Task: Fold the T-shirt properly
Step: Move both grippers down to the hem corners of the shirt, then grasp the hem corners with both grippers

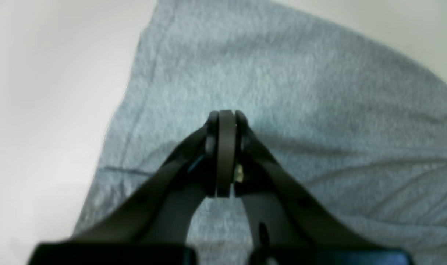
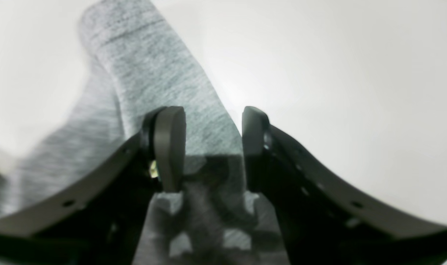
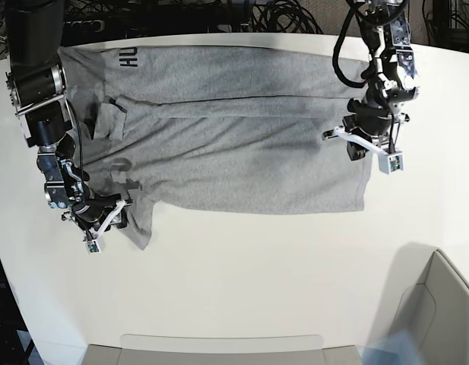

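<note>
The heather-grey T-shirt (image 3: 234, 152) lies spread across the white table (image 3: 257, 274), with black lettering near its far left corner and a fold line running across the body. My left gripper (image 3: 369, 138) hovers over the shirt's right end. In the left wrist view this left gripper (image 1: 227, 117) is shut, fingertips pressed together above the grey cloth (image 1: 300, 81), and no fabric shows between them. My right gripper (image 3: 120, 213) sits at the near-left sleeve. In the right wrist view the right gripper (image 2: 212, 121) is open, its fingers standing either side of a strip of the sleeve (image 2: 146, 62).
Black cables (image 3: 219, 11) run along the back edge of the table. A pale bin (image 3: 439, 304) stands at the near right corner, and a flat tray edge (image 3: 219, 346) lies along the front. Bare white tabletop stretches in front of the shirt.
</note>
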Robot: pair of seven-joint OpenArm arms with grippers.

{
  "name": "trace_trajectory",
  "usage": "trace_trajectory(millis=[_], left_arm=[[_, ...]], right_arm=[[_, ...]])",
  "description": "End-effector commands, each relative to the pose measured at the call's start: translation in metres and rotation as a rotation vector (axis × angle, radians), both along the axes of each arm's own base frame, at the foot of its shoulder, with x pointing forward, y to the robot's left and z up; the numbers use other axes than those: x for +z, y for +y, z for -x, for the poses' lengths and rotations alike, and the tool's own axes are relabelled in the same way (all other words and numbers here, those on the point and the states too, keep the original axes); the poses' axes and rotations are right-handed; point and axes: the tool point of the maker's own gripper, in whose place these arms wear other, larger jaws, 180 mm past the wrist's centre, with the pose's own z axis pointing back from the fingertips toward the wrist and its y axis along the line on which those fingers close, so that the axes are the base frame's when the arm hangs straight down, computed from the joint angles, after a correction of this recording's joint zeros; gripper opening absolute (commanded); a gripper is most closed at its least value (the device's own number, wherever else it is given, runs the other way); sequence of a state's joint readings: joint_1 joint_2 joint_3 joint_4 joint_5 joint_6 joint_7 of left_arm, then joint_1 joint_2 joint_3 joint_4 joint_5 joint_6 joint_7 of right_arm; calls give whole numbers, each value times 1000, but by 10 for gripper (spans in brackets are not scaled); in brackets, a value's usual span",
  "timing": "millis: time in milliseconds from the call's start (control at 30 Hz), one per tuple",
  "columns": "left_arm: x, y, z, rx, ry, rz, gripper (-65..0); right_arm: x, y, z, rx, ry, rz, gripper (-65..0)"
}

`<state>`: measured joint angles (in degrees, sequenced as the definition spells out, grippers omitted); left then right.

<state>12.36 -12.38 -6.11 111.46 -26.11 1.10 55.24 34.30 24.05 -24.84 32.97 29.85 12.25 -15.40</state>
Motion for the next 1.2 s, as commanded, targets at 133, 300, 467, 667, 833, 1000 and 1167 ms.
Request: trace_trajectory(millis=[133,300,467,667,833,1000,1167], left_arm=[[13,3,-9,1,-53,-12,-650],[13,3,-10,1,-53,-12,-650],[9,11,-25,22,-49,-10,-620],[1,16,-44,35,-37,0,-476],[2,36,-85,24,-80,-26,-465],[3,60,-115,-33,-113,48,-422],[-14,97,-119,45,-81,106,-422]], right_arm=[[16,-31,-4,-24,-8,42,-403],[-8,-24,20,23,52,28,-404],[-32,-28,49,46,115,28,-406],[-24,-7,59,175,155,5,-406],[-21,-2,60,198,163,1,-406],[-18,3,58,167,153,-70,-406],[-16,0,57,164,150,-68,-406]])
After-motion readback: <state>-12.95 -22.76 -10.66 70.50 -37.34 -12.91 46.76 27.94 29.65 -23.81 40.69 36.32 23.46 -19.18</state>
